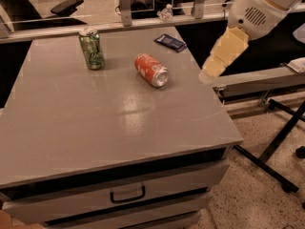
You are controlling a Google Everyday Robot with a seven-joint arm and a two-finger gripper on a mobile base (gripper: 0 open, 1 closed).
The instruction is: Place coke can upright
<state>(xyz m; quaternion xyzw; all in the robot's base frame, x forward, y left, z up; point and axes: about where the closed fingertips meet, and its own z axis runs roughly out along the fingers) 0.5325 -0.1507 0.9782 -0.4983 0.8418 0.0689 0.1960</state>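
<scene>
The coke can point(151, 69), red-orange with white markings and a silver end, lies on its side on the grey table top point(109, 123), towards the back and right of centre, with its silver end facing the front right. My gripper point(209, 73), cream-coloured, hangs from the white arm point(259, 8) over the table's right edge. It is to the right of the can, apart from it, and holds nothing that I can see.
A green can point(91, 48) with a silver top stands upright at the back left. A dark blue flat packet point(170, 42) lies at the back right. The cabinet has drawers point(127, 193) in front. A black stand's legs point(276, 149) are on the floor to the right.
</scene>
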